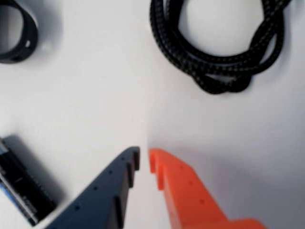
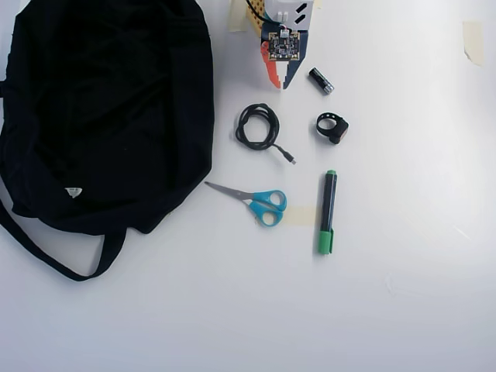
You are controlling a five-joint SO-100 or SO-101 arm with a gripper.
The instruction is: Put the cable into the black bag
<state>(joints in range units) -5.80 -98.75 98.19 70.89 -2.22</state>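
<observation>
The cable lies as a small black coil on the white table, its short tail with a plug pointing down-right in the overhead view. The wrist view shows the coil at the top right, ahead of the jaws. My gripper has one dark blue and one orange finger, shut with only a thin slit between the tips and nothing held. Seen from overhead, the gripper hangs just above the coil, a short gap away. The black bag fills the left side, its strap trailing toward the bottom left.
A thick black ring strap lies right of the cable and shows as a ring strap at the wrist view's top left. A small battery, blue-handled scissors and a green marker lie nearby.
</observation>
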